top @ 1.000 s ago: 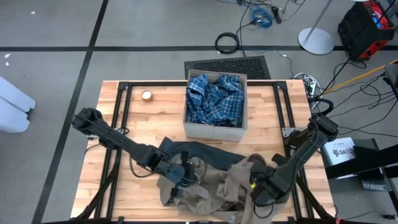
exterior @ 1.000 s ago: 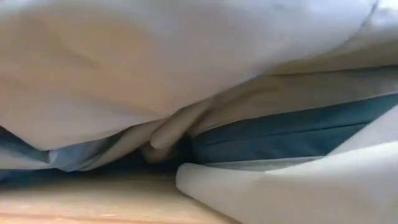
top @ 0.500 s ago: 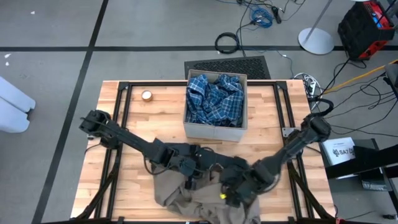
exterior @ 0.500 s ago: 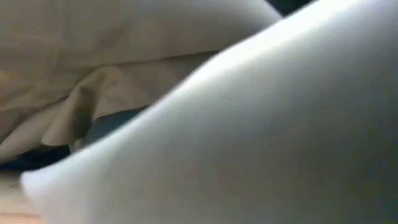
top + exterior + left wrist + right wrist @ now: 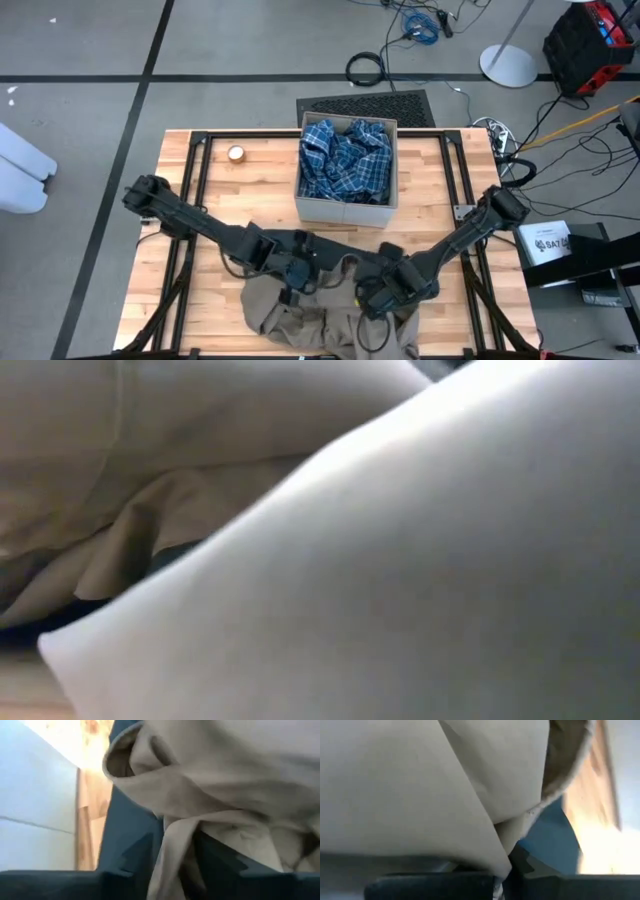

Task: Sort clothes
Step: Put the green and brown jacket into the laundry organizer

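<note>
Handling the khaki garment [image 5: 310, 322], heaped at the front middle of the table [image 5: 240, 200] and spilling toward its near edge. Meeting over the heap from both sides: the left gripper [image 5: 298, 278] at the garment's left shoulder, the right gripper [image 5: 383, 292] at its right.

Pinching a fold of khaki cloth in fully closed fingers on the right, going by the right wrist view. Showing khaki cloth running down between the left fingers [image 5: 125, 860] in the left wrist view, but not telling whether that cloth is gripped or merely lying there, nor how far apart the jaws are standing.

Lying partly under the heap, toward the back: the dark grey-green garment [image 5: 325, 243]. Sitting already in the beige fabric box [image 5: 345, 210], behind the heap at the table's middle: the blue-and-white plaid garment [image 5: 345, 158].

Judging by this, gathering or lifting the khaki piece. Calling next for a sure hold on both sides and a lift clear of the dark garment beneath, so as not to be dragging it along.

Leaving little margin in front, with cloth hanging near the table's edge; offering open wood to the left and right, apart from a roll of tape [image 5: 236, 153] at the back left. Blocking the low view mostly with pale cloth.
</note>
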Tool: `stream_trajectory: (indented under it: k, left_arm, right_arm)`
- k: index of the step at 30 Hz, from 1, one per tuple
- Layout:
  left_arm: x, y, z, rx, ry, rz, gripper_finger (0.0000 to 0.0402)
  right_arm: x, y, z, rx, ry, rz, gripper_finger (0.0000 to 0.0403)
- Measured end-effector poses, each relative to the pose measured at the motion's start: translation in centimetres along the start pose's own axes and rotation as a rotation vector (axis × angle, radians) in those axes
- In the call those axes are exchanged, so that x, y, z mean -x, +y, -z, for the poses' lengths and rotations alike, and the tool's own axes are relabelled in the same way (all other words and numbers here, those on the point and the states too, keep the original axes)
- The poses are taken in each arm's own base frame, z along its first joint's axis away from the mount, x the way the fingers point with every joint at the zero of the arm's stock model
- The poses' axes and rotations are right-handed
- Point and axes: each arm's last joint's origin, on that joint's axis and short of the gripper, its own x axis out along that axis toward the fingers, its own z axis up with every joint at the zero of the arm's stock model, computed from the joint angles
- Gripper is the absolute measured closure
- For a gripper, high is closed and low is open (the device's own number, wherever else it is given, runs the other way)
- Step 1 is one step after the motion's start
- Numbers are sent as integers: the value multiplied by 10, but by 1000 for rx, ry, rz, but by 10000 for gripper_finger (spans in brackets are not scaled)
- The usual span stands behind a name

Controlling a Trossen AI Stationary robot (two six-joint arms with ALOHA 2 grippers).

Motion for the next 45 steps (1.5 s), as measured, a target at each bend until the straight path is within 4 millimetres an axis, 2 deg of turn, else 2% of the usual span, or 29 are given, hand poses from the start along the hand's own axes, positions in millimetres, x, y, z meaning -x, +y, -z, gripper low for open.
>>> stream_trajectory:
  k: [4,8,12,17,22,25,27,29,33,38,41,45]
  left_arm:
    - [34,0,-9,-11,-49,-88,202]
    - [75,5,-13,20,-151,-177,176]
    - [103,11,-12,109,-216,-185,159]
    - [115,7,-5,192,-196,-167,142]
    - [118,-8,9,190,-98,-168,128]
    - [119,-20,21,146,-47,-218,126]
    - [126,-28,30,121,-44,-287,126]
    - [141,-30,37,128,-68,-342,126]
    - [172,-30,51,209,-143,-399,126]
    - [194,-32,59,238,-260,-440,126]
    - [196,-35,59,216,-289,-474,126]
    - [195,-37,58,196,-329,-551,126]
  right_arm:
    - [5,-6,20,-159,76,151,402]
    - [11,-6,36,-156,54,260,378]
    - [12,-7,39,-148,58,283,322]
    - [8,-14,37,-184,171,282,225]
    - [-22,-32,42,-180,302,325,139]
    - [-50,-43,49,-161,398,282,108]
    - [-72,-50,53,-148,431,204,96]
    - [-94,-57,57,-152,443,124,90]
    - [-121,-76,66,-208,486,-9,88]
    - [-125,-85,62,-249,523,-40,100]
    - [-121,-80,63,-217,531,-18,139]
    - [-119,-70,70,-197,511,-15,239]
